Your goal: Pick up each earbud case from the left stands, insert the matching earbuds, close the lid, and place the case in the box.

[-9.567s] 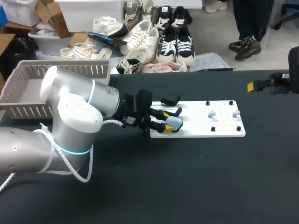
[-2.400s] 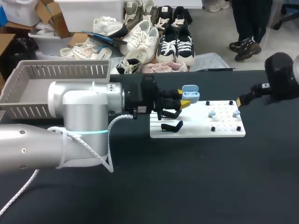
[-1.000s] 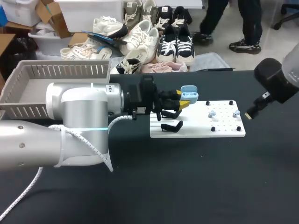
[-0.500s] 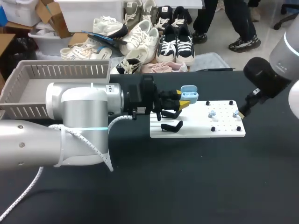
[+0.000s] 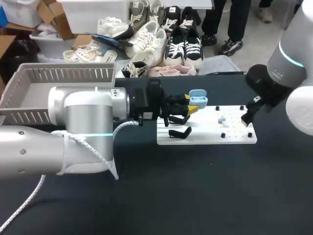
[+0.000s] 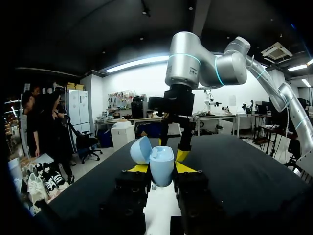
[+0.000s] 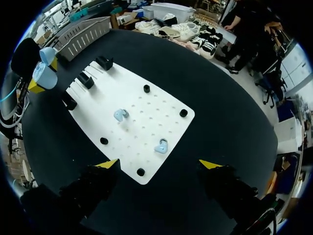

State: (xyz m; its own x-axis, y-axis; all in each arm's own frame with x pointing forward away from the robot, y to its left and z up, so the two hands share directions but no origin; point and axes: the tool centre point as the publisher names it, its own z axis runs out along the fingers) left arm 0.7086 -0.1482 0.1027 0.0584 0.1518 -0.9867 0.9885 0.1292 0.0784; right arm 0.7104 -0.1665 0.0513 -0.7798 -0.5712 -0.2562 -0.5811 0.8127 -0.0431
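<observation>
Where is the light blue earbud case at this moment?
In the head view the earbud case, lid open, is held raised in the left gripper at the white board's left end, near the black stands.

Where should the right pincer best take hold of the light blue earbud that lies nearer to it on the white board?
Probably from straight above, closing on the rounded body of the earbud. It lies low on the flat white board, nothing touching it, so a sideways approach would meet the board. The open right pincer hangs above that end.
</observation>
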